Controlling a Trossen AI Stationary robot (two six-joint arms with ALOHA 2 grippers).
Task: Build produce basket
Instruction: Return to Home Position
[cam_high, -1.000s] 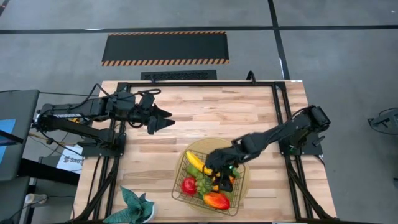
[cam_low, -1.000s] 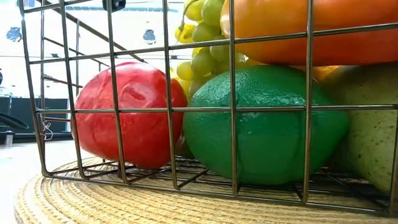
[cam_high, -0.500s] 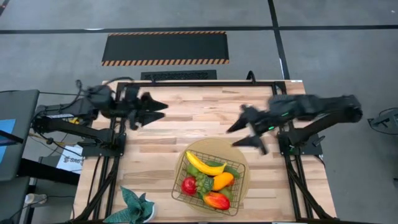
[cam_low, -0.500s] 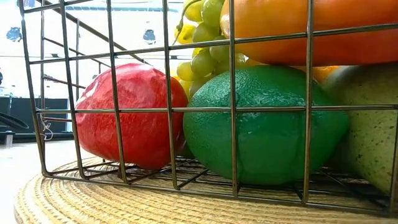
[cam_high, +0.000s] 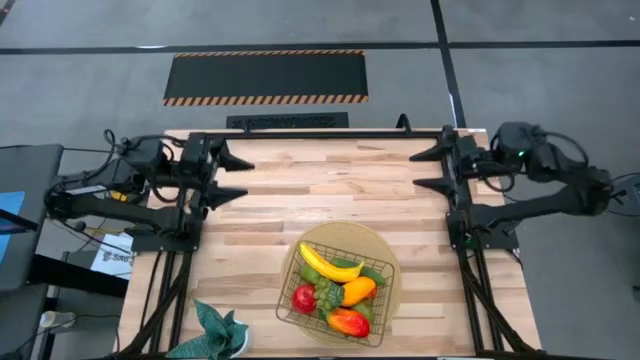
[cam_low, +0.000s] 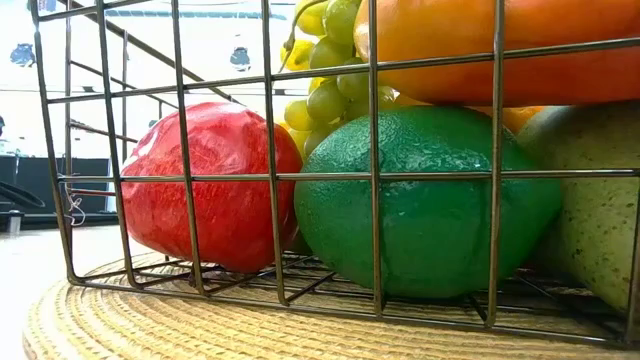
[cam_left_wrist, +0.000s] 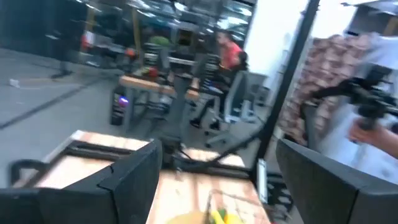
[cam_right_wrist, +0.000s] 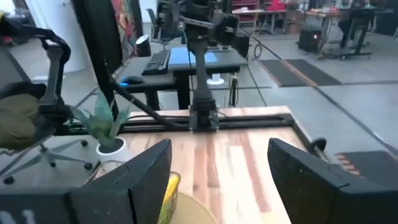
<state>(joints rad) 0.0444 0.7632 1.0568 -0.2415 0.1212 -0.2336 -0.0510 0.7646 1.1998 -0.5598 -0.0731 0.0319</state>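
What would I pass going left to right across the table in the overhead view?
Left gripper, jaws open → wire basket of produce on the round mat → right gripper, jaws open.

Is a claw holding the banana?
No: the banana lies in the basket, while the left claw and right claw hang open, far from it.

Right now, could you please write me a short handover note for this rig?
Left pincer: open, empty, over the left edge of the wooden table, apart from the basket.
Right pincer: open, empty, over the right edge.
Dark wire-mesh basket: on the round tan woven mat, holding the yellow banana, green grapes and other fruit.
Done: all produce in view is in the basket.
Left: apparently only parking the arms.
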